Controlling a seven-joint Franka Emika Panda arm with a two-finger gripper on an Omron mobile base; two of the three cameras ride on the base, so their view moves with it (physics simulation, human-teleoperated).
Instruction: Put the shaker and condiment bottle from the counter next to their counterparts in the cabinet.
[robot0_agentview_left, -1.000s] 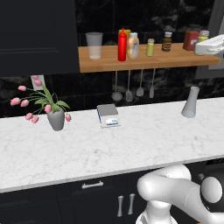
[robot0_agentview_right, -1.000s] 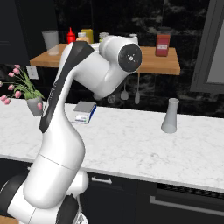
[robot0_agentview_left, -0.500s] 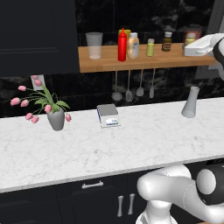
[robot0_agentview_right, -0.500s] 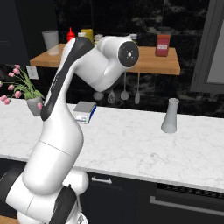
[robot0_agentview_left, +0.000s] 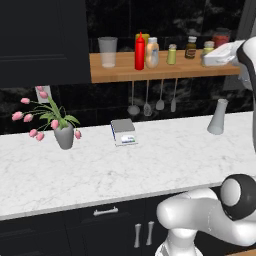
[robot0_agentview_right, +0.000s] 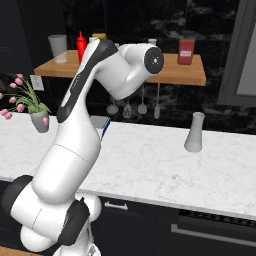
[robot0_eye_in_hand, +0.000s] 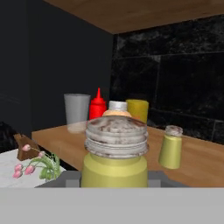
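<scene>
I hold the small yellow-green shaker with the grey cap (robot0_eye_in_hand: 116, 151) in my pincer (robot0_agentview_left: 218, 54), closed on its body, above the light-brown wooden shelf plank (robot0_agentview_left: 120, 74) near its right end. Its twin, the like yellow-green shaker (robot0_eye_in_hand: 170, 147), stands on the plank just beside and beyond it. The slim red squeeze bottle (robot0_agentview_left: 139, 51) already stands on the shelf next to the wider yellow bottle (robot0_eye_in_hand: 138, 110) and a pale bottle with a grey cap (robot0_agentview_left: 152, 53).

My judgement of the risk: if I let go while the shaker hangs clear of the wood, it may tip and roll off onto the white marble counter (robot0_agentview_left: 150, 165); if I slide in too far, I could knock the twin over.

Against the picture a second ago, my hand has drawn in along the plank from its right edge; the jars and the clear glass tumbler (robot0_agentview_left: 107, 51) have not shifted.
</scene>
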